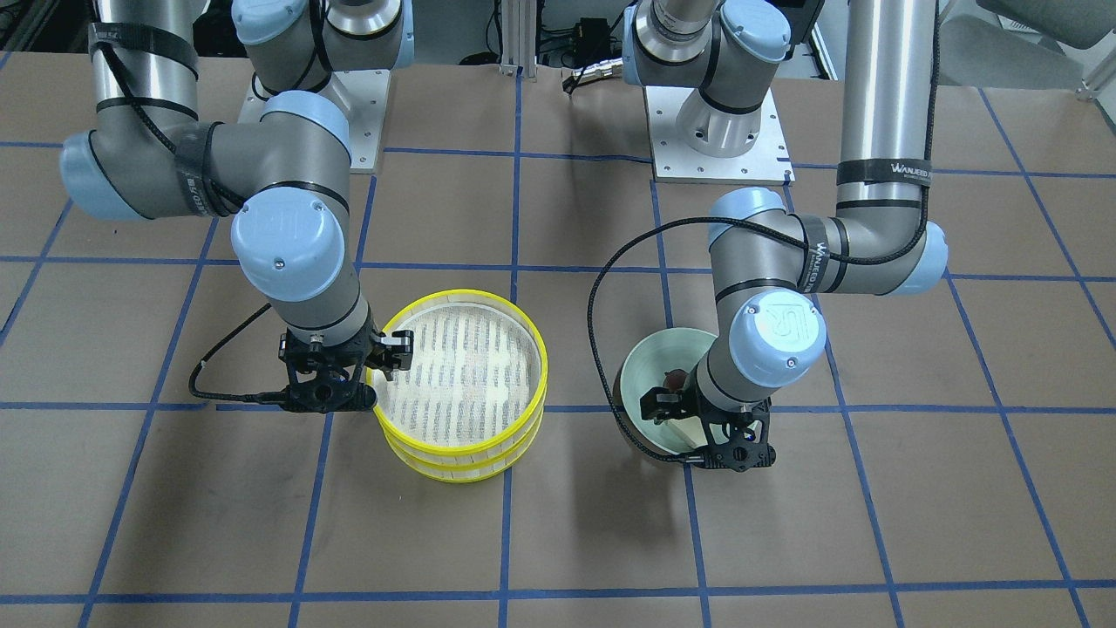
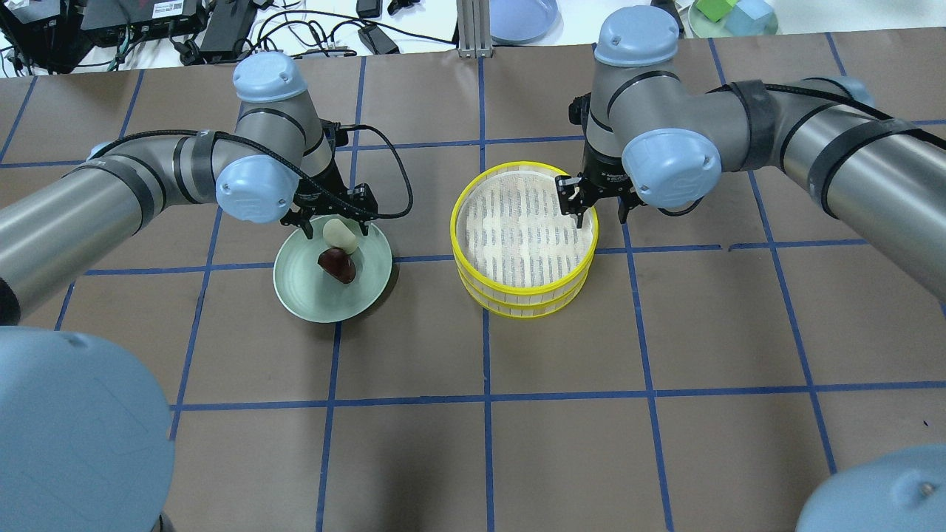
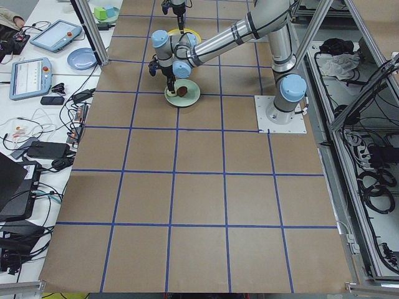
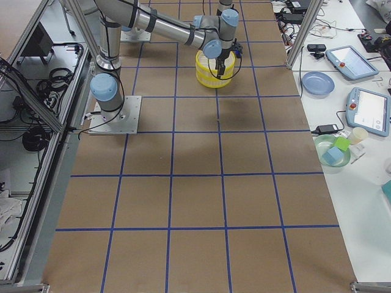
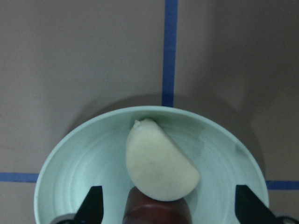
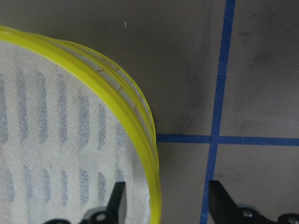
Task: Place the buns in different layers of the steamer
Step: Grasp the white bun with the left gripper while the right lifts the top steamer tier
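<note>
The steamer [image 2: 464, 260] is two yellow-rimmed trays stacked at the table's middle, and the top mesh floor [image 1: 462, 375] is bare. The cream-white bun [image 2: 340, 235] and the dark reddish-brown bun [image 2: 337, 264] lie touching on the pale green plate [image 2: 303, 288]. My left gripper [image 2: 334, 224] is open just above the buns. In the left wrist view its fingers [image 5: 93, 205] stand either side of the white bun [image 5: 159, 165] and the brown bun [image 5: 156, 213]. My right gripper [image 2: 597, 214] is open, straddling the steamer's rim [image 6: 152, 158].
A blue plate [image 2: 521, 15] and cables lie beyond the table's far edge. A green dish with blocks [image 4: 333, 152] and tablets sit on the side bench. Blue tape lines grid the brown table [image 2: 562, 414].
</note>
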Controlling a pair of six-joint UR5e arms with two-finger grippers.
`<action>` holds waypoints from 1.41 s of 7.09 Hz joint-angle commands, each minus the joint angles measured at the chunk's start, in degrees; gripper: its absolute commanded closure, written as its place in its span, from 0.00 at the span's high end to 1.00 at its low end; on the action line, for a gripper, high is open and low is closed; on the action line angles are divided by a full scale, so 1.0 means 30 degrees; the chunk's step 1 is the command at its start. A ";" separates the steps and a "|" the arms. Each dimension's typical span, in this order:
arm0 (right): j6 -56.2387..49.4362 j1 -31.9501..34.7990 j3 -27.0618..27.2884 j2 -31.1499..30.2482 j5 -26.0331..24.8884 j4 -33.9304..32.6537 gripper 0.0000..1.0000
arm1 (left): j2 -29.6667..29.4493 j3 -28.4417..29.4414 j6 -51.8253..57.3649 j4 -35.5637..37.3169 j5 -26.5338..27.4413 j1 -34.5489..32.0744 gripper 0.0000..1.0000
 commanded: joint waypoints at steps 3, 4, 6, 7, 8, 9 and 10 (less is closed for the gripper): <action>-0.0024 -0.0116 -0.0228 -0.0673 -0.0215 0.0164 0.00 | -0.0498 -0.0084 0.0057 0.0450 -0.0490 -0.0001 0.76; -0.0257 -0.0437 -0.0345 -0.1490 -0.0274 0.1094 0.00 | -0.0498 -0.0084 0.0115 0.0450 -0.0432 -0.0001 0.49; -0.1044 -0.2215 -0.0698 -0.1997 -0.0304 0.2273 0.00 | -0.0469 -0.0084 0.0145 0.0421 -0.0402 -0.0001 0.32; -0.2326 -0.3677 -0.0669 -0.1997 -0.0304 0.2565 0.00 | -0.0381 -0.0055 0.0174 0.0479 -0.0431 -0.0001 0.15; -0.5065 -0.5142 -0.0669 -0.1997 -0.0304 0.2771 0.00 | -0.0032 0.0177 0.0406 0.0508 -0.0402 0.0028 0.03; -0.6543 -0.6375 -0.0640 -0.1852 -0.0565 0.2802 0.00 | 0.0493 0.0411 0.0206 0.0509 -0.0489 -0.0030 0.03; -0.7399 -0.7170 -0.0640 -0.1676 -0.1699 0.2570 0.00 | 0.1369 0.1052 -0.0579 -0.0159 -0.0838 -0.0465 0.03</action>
